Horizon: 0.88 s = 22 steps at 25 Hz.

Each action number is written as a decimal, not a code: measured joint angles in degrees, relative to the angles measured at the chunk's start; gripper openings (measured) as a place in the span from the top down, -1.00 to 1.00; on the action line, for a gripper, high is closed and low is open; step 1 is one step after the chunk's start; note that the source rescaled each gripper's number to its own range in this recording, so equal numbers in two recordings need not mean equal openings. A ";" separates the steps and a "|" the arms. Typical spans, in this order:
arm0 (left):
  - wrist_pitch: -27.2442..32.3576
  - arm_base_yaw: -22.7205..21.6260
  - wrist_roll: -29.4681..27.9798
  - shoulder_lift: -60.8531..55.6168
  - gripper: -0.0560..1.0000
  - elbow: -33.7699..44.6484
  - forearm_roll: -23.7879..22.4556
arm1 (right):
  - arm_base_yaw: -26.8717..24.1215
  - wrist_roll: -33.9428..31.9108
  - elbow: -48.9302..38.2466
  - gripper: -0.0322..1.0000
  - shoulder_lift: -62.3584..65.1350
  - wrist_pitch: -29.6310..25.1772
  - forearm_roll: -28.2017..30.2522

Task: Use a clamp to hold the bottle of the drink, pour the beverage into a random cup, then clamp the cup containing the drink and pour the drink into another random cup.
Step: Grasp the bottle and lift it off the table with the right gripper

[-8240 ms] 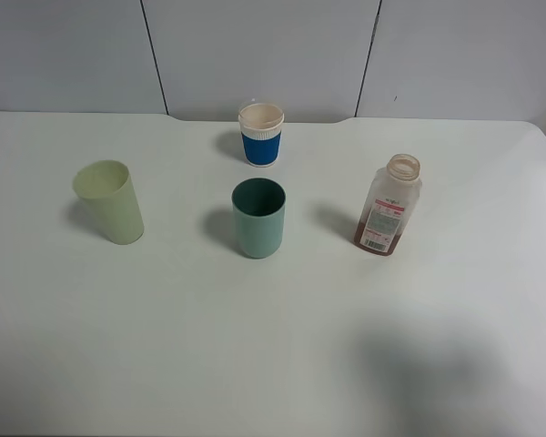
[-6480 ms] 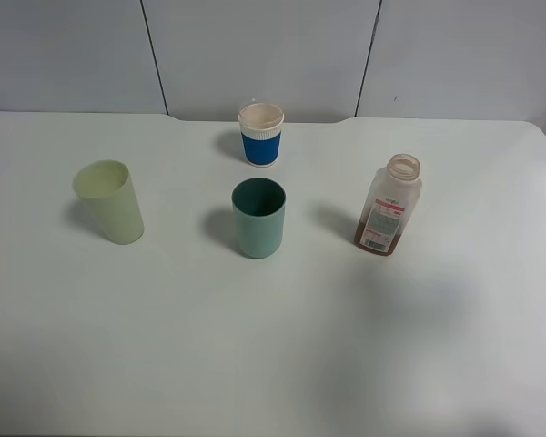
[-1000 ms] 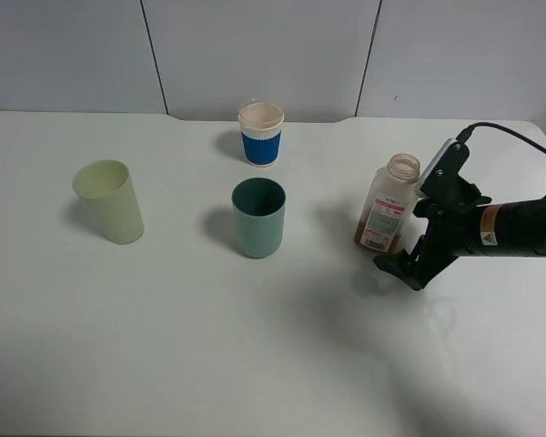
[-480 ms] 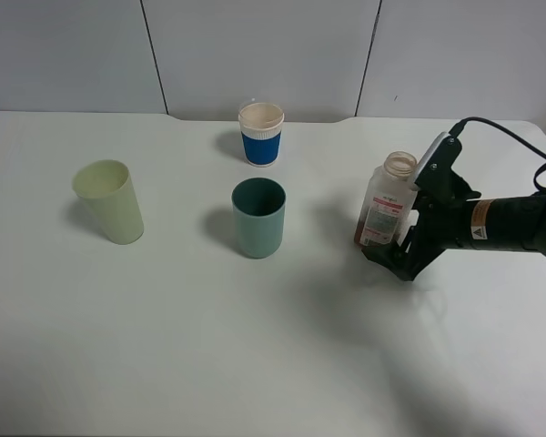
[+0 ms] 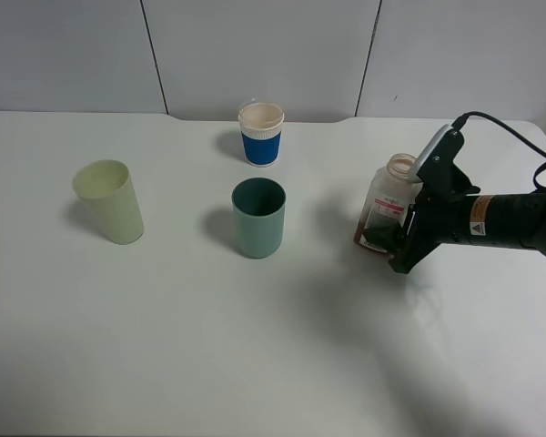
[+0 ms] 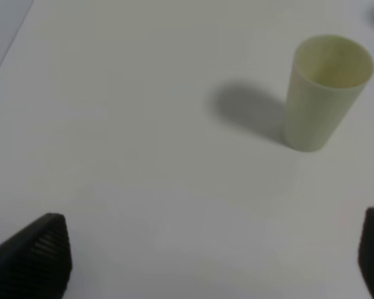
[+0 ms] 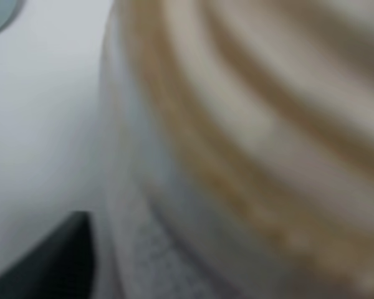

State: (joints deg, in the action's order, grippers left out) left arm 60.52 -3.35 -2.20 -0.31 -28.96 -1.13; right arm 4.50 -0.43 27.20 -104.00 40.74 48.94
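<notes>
The bottle (image 5: 387, 193) stands uncapped at the right of the table, with brown beverage (image 5: 362, 239) low inside it. My right gripper (image 5: 389, 239) reaches in from the right and is shut on the bottle's lower body, one dark finger lying across the label. In the right wrist view the bottle (image 7: 249, 156) is a close blur beside one finger (image 7: 56, 261). The teal-green cup (image 5: 258, 218) stands at the table's middle. The pale yellow-green cup (image 5: 109, 202) stands at the left. My left gripper (image 6: 206, 261) hangs open over bare table, short of the yellow-green cup (image 6: 327, 90).
A white paper cup with a blue sleeve (image 5: 261, 134) stands behind the teal-green cup. A black cable (image 5: 505, 132) arcs above my right arm. The white table (image 5: 209, 346) reaches to the grey wall panels at the back.
My right gripper has slid left around the bottle and its jaws have come together on the lower body. The bottle still stands on the table. The cups have not moved.
</notes>
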 joint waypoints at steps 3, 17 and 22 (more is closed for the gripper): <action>0.00 0.00 0.00 0.00 -0.55 0.00 0.00 | 0.00 -1.03 0.00 0.66 0.00 0.00 -0.42; 0.00 0.00 0.00 0.00 -0.55 0.00 0.00 | 4.70 -2.36 0.00 0.89 0.52 -3.36 -12.83; 0.00 0.00 0.00 0.00 -0.55 0.00 0.00 | 8.79 -2.36 0.77 0.89 0.92 -6.37 -19.43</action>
State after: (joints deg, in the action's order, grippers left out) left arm 60.52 -3.35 -2.21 -0.31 -28.96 -1.13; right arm 13.28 -2.79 27.97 -103.08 34.37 29.51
